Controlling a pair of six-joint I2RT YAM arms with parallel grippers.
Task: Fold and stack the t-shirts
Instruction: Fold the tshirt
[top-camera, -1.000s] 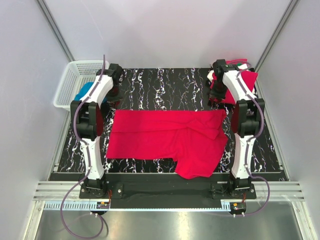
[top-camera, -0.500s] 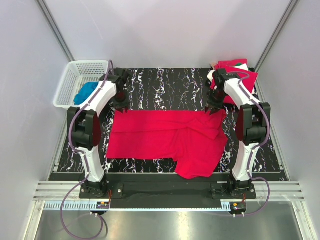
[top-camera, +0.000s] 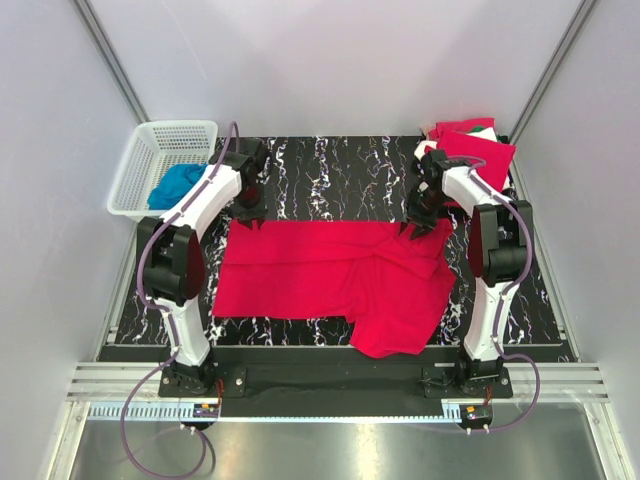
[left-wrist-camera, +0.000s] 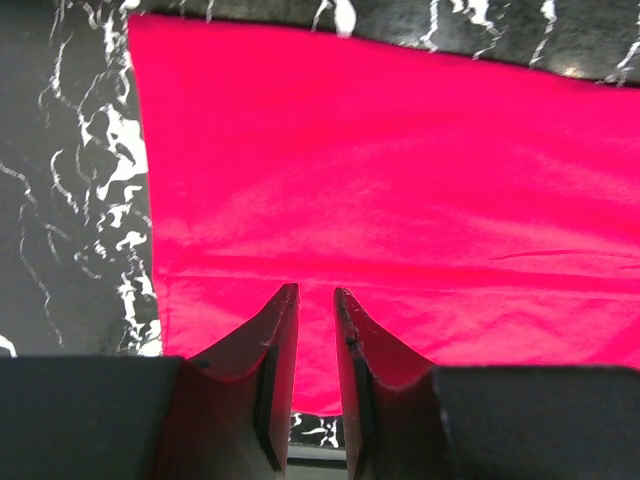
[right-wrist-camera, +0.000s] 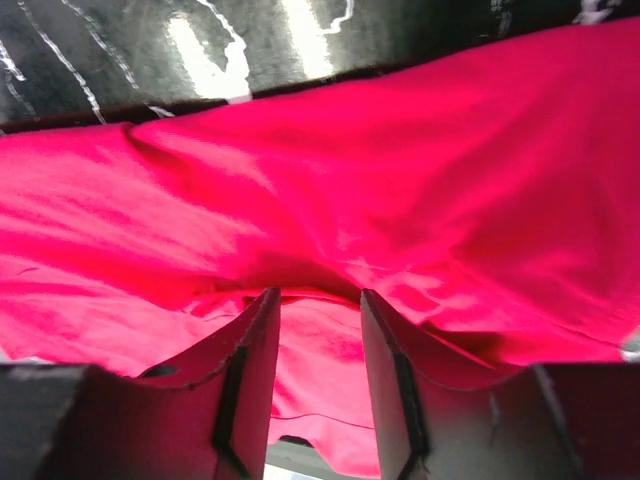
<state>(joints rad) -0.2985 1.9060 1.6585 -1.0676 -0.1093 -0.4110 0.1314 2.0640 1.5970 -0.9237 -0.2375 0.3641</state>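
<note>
Top external view puts one red t-shirt (top-camera: 330, 275) across the middle of the black marbled table (top-camera: 330, 170). It lies as a wide band with its upper edge fairly straight, and a loose flap sags toward the lower centre-right, so it looks part-folded rather than finished. In the upper right of the frame sits a pile of folded t-shirts (top-camera: 470, 150), mostly red with a sliver of white and green showing on top, so some of the job appears done. The left gripper (top-camera: 250, 215) hangs at the shirt's upper left corner and the right gripper (top-camera: 412, 228) at its upper right corner. In the left wrist view the left gripper (left-wrist-camera: 315, 292) has its jaws parted by a narrow slot with nothing between them, well above the cloth near its left edge. In the right wrist view the right gripper (right-wrist-camera: 320, 295) stands wider apart over rumpled fabric, released rather than pinching it. By my reading, both arms are set to take the upper edge for another fold, and then this shirt has to go onto the pile. A white basket (top-camera: 130, 175) at the upper left holds a blue cloth (top-camera: 178, 183) — whether that is another garment to fold I cannot tell.
</note>
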